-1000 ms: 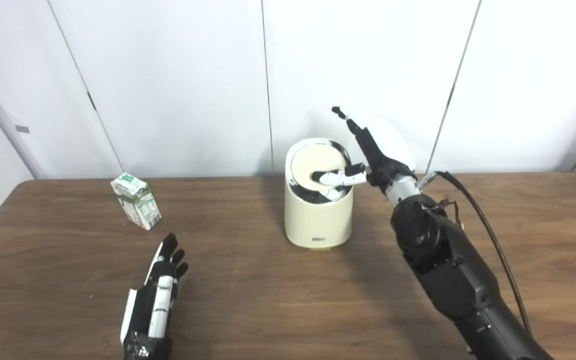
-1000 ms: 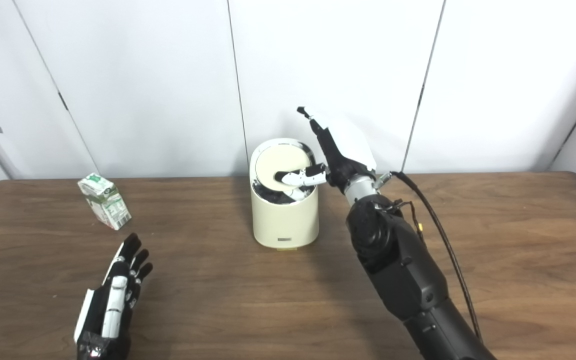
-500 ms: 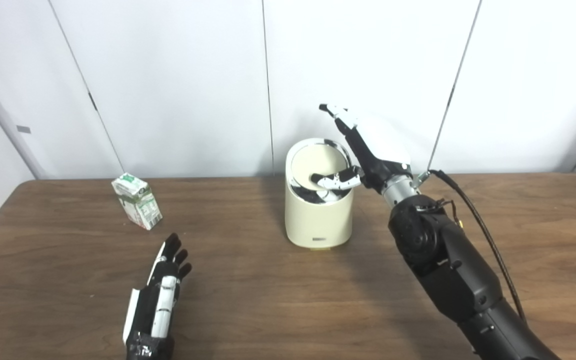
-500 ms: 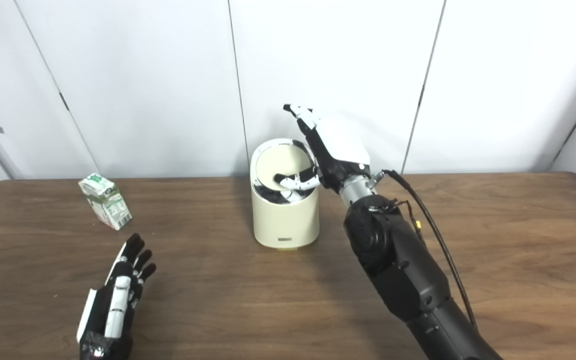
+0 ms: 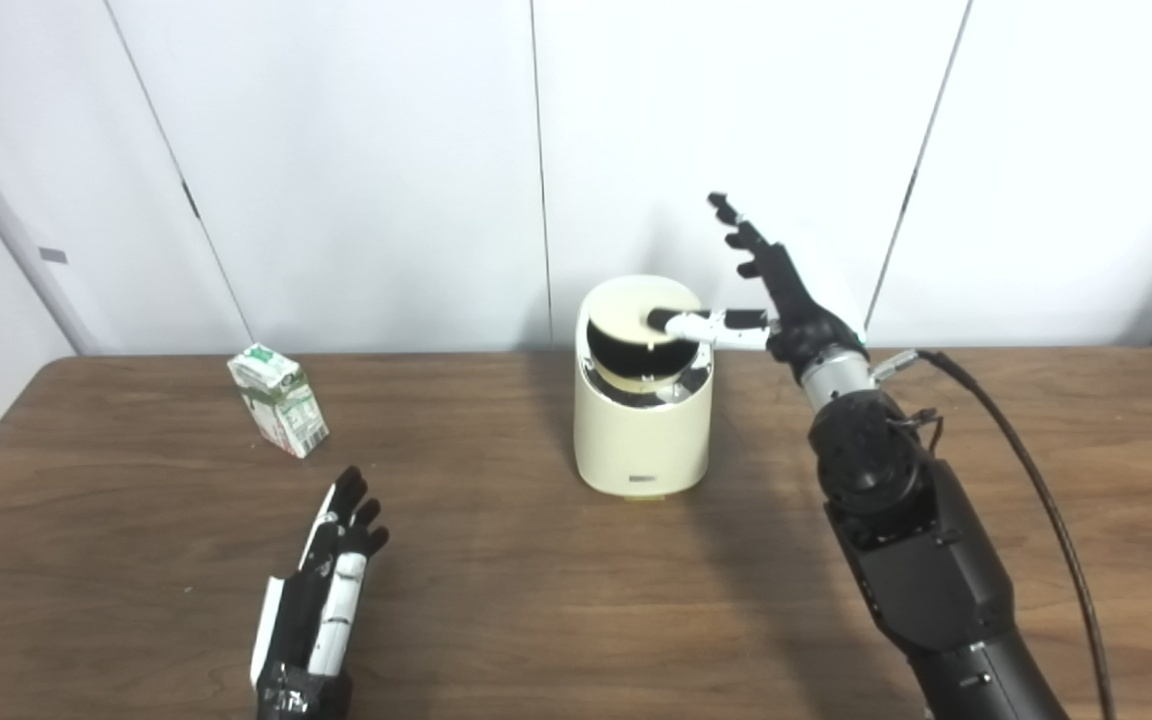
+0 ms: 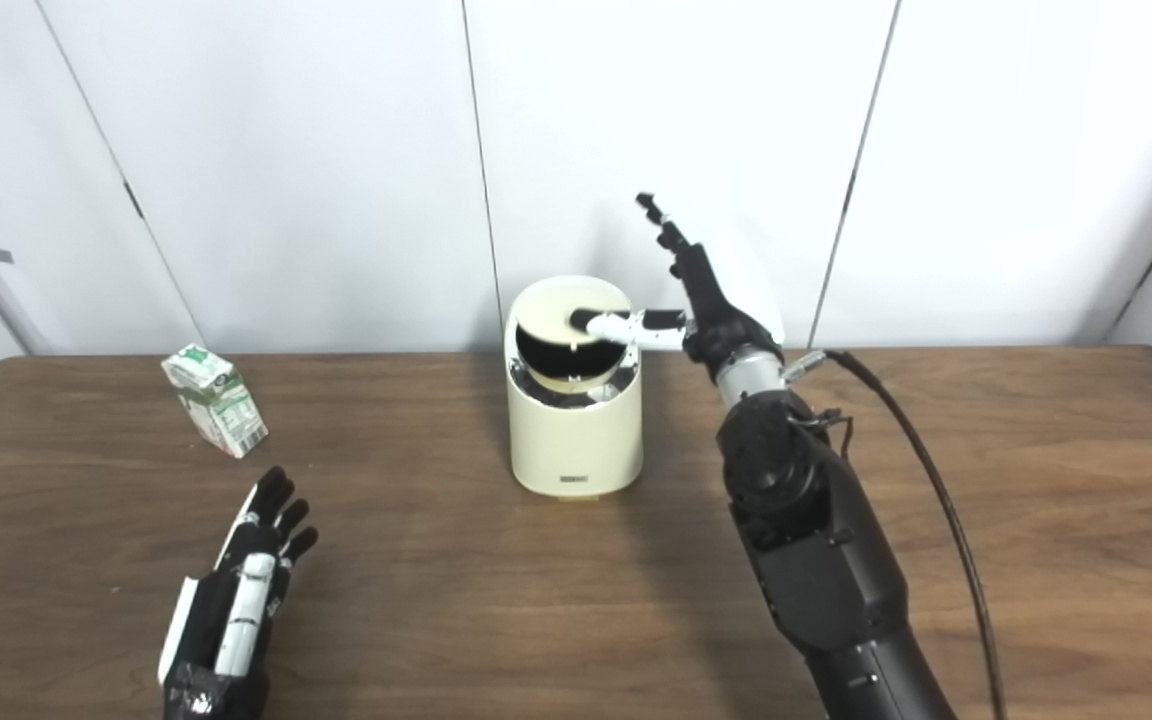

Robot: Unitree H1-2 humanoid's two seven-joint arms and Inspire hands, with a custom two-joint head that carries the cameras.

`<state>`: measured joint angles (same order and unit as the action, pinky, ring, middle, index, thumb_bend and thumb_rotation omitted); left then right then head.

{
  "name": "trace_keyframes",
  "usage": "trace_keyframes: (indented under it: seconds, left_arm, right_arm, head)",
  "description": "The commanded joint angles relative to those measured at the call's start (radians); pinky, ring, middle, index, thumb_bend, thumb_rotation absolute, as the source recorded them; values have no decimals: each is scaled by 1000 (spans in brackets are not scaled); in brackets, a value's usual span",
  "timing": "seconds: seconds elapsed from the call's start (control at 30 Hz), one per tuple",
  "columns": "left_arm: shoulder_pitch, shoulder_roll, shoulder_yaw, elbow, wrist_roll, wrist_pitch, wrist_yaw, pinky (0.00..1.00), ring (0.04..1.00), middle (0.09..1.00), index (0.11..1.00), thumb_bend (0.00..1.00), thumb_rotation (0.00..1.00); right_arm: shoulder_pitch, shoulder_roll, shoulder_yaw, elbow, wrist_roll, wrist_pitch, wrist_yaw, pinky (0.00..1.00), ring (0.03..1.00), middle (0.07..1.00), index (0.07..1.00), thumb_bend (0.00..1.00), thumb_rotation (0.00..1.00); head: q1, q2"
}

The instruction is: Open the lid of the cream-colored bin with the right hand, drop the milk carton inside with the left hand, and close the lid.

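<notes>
Now, biggest first:
counter (image 5: 556,600): carries everything
bin (image 5: 643,440): centre-back; lid (image 5: 641,340) tipped, dark opening showing
right hand (image 5: 781,300): fingers spread, gripping nothing, thumb laid on lid
left hand (image 5: 321,600): flat, empty, nearer the carton
carton (image 5: 277,400): upright, slightly tilted, ahead-left of left hand, well left of bin

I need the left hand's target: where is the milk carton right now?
The milk carton stands on the table's far left, beyond the open left hand and left of the cream-colored bin.
</notes>
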<state>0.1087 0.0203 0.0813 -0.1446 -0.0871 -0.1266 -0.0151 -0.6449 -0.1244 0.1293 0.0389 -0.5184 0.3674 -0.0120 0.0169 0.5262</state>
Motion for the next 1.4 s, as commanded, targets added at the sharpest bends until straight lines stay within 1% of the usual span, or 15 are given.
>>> trace_keyframes:
  seconds: [0.0, 0.2, 0.37, 0.5, 0.57, 0.67, 0.73, 0.83, 0.9, 0.97, 1.07, 1.13, 1.2, 1.27, 1.37]
  left_arm:
    - [1, 0, -6, 0, -2, -1, -3, 915, 952, 979, 1000, 549, 751]
    - [-1, 0, -7, 3, 4, 0, -1, 909, 946, 973, 1000, 568, 720]
    - [-1, 2, -4, -2, -3, 5, -1, 905, 946, 973, 1000, 570, 719]
    - [-1, 3, 1, -10, -16, 20, -2, 913, 945, 972, 1000, 567, 720]
    - [0, 2, 3, -15, -20, 27, -3, 924, 948, 975, 1000, 561, 709]
    - [1, 3, 6, -21, -17, 39, 1, 922, 950, 976, 1000, 556, 714]
    - [1, 4, 8, -27, -16, 43, 2, 918, 949, 975, 1000, 556, 715]
    - [1, 7, 9, -30, -19, 40, -3, 919, 948, 976, 1000, 544, 720]
    - [-1, 10, 9, -30, -23, 34, -7, 928, 953, 981, 1000, 521, 723]
    - [-1, 9, 12, -33, -25, 42, -2, 934, 960, 988, 1000, 517, 729]
    - [-1, 4, 18, -41, -34, 56, 7, 937, 964, 993, 1000, 511, 724]
    - [-1, 3, 20, -44, -39, 59, 8, 939, 966, 994, 1000, 504, 729]
    - [-2, 7, 22, -41, -39, 57, 6, 941, 966, 994, 1000, 501, 740]
    - [-2, 11, 23, -39, -38, 53, 4, 941, 966, 992, 1000, 505, 752]
    - [-2, 11, 24, -40, -43, 55, 3, 945, 965, 991, 1000, 505, 750]
  right_arm:
    - [-19, 2, -29, -61, 23, 27, 3, 764, 876, 919, 922, 568, 420]
    - [53, -11, -56, -157, 52, 94, 39, 778, 878, 911, 918, 524, 407]
    - [124, -14, -81, -223, 53, 102, 71, 750, 859, 901, 912, 512, 446]
    - [213, -17, -113, -278, 104, 98, 88, 729, 824, 859, 913, 487, 480]
    - [243, -10, -134, -297, 136, 100, 93, 761, 843, 879, 921, 487, 518]
    - [302, 2, -176, -339, 228, 93, 104, 787, 884, 917, 915, 483, 641]
    - [343, 13, -212, -365, 318, 71, 114, 853, 920, 937, 924, 457, 676]
    - [381, 8, -233, -369, 392, 29, 118, 905, 938, 948, 937, 440, 728]
    - [411, -7, -237, -366, 419, 0, 120, 932, 953, 962, 945, 472, 810]
    - [438, -9, -244, -370, 449, -7, 119, 954, 971, 972, 950, 512, 879]
    - [476, 0, -266, -353, 515, -39, 119, 989, 995, 984, 950, 610, 909]
    - [503, -2, -269, -339, 536, -73, 120, 992, 995, 982, 951, 639, 929]
    - [532, 1, -274, -332, 567, -98, 125, 997, 998, 983, 962, 656, 946]
    - [557, 6, -277, -323, 598, -129, 127, 1000, 1000, 990, 980, 643, 983]
    - [578, 9, -282, -306, 652, -166, 138, 1000, 1000, 999, 990, 637, 999]
  head:
    - [1, 1]
    - [-3, 3]
    - [-5, 9]
    - [-6, 12]
    - [-5, 13]
    - [-8, 14]
    - [-9, 16]
    - [-6, 17]
    - [-3, 18]
    - [-4, 18]
    - [-4, 21]
    - [-3, 23]
    - [-2, 24]
    - [-1, 26]
    - [9, 27]
